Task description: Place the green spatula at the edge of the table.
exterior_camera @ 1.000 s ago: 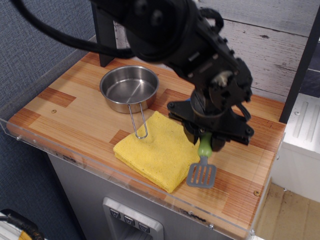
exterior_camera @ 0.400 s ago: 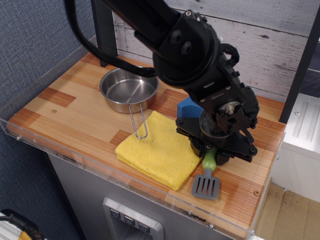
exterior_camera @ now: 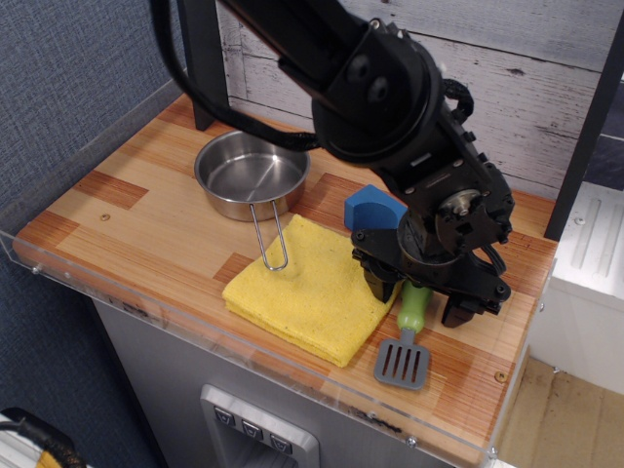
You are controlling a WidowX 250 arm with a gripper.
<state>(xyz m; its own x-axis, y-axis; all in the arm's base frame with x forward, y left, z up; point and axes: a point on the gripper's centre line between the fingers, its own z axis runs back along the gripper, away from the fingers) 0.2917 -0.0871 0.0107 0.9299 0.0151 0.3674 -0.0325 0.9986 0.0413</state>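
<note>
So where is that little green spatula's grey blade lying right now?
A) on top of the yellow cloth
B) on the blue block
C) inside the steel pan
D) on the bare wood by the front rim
D: the green spatula has its blade flat on the table, beside the yellow cloth.

Black arm reaches down, hand (exterior_camera: 421,300) fingers spread apart.

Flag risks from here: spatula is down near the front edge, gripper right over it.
1. The gripper fingers straddle the green spatula handle with jaws spread; lifting off-vertical could drag it along.
2. The blade lies near the table front rim; a nudge might push it against the acrylic.
3. The yellow cloth sits beside the handle; a finger could snag it.
</note>
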